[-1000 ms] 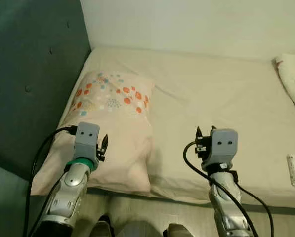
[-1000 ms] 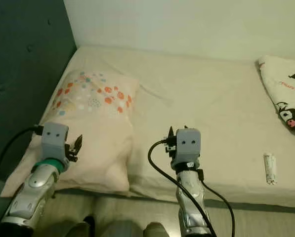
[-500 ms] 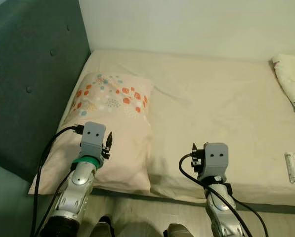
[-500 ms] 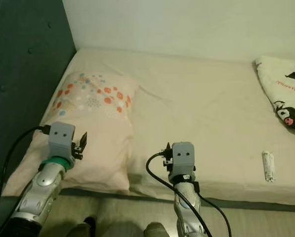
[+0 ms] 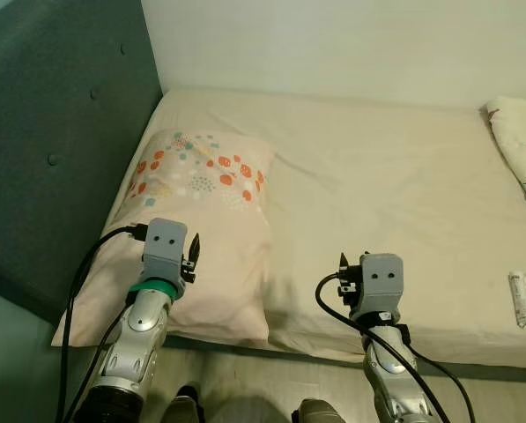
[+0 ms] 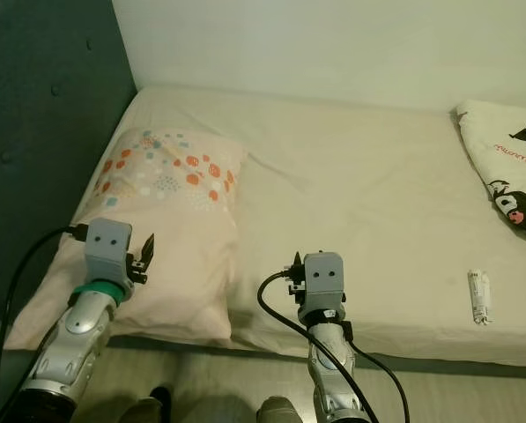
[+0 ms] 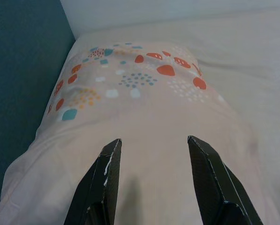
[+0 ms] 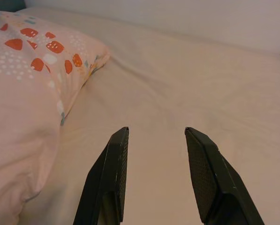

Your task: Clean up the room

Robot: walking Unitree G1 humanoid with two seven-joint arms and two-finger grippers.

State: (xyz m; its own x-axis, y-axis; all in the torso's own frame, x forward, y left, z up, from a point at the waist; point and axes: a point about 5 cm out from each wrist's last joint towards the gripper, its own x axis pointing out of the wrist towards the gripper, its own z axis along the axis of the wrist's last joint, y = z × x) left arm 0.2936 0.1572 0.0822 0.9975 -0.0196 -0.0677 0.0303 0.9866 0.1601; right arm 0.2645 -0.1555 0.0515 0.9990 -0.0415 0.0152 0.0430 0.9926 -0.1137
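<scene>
Pillow (image 5: 196, 233) long axis toward wall; left tool (image 7: 153, 143), right tool (image 8: 155, 133) fingers apart, empty.

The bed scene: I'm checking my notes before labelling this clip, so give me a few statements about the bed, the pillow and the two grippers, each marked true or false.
1. The pillow lies at the headboard end of the bed. True.
2. The left gripper is shut on the pillow. False: its jaws stand open above the pillow, holding nothing.
3. The right gripper is open over bare sheet beside the pillow. True.
4. A small white tube lies on the pillow. False: it lies on the sheet near the bed's front edge, far to the robot's right.
5. A printed blanket covers the pillow. False: it sits at the bed's far right end.
</scene>
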